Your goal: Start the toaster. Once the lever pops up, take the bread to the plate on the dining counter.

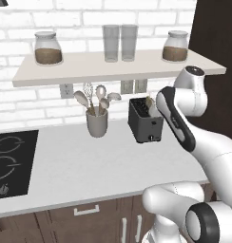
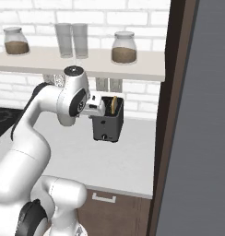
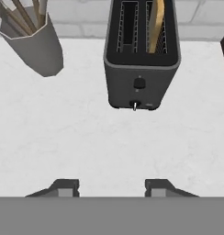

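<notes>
The black toaster point(image 3: 140, 69) stands on the pale worktop against the brick wall, also seen as the toaster point(image 1: 145, 122) and the toaster point(image 2: 107, 123). A tan slice of bread point(image 3: 155, 25) stands upright in its right slot, sticking out above the top. On the narrow face are the dark lever point(image 3: 139, 83) and, below it, a small pale knob point(image 3: 134, 105). My gripper point(image 3: 112, 187) is open, empty, and hangs over bare worktop in front of the toaster, apart from it. The plate and the dining counter are out of view.
A grey utensil holder point(image 1: 97, 124) with spoons and a whisk stands left of the toaster. A black hob point(image 1: 11, 163) lies far left. The shelf point(image 1: 113, 66) above carries jars and glasses. A dark tall panel point(image 2: 176, 115) rises right of the toaster.
</notes>
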Motion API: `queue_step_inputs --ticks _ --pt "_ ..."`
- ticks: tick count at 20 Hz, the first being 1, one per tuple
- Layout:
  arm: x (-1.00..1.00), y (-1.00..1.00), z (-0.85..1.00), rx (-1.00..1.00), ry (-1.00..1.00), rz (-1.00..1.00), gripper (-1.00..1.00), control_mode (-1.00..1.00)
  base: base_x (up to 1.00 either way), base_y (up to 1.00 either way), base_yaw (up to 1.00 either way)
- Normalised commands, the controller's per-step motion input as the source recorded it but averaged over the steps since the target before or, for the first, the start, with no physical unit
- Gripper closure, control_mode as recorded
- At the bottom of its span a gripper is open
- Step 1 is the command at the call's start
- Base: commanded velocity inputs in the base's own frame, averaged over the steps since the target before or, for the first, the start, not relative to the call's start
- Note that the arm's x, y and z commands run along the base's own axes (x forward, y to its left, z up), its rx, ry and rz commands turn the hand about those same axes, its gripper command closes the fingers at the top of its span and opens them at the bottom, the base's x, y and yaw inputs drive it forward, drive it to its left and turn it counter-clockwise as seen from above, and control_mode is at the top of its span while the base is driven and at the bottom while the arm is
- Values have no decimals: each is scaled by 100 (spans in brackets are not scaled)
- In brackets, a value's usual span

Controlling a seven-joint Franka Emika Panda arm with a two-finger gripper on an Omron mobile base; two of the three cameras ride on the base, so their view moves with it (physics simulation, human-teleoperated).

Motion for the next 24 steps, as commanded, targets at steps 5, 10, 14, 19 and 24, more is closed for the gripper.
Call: queue_step_inputs --ticks 5,10,14,19,24 --pt "25 0 -31 0 0 0 100 -100 0 0 0" --pt "30 -10 -31 0 -16 0 100 -100 0 0 0" --pt "54 -17 -11 0 -21 0 100 -100 0 0 0" --pt "41 -15 -22 -1 -3 -5 100 -100 0 0 0" --pt "16 -6 -15 0 0 -7 100 -100 0 0 0"
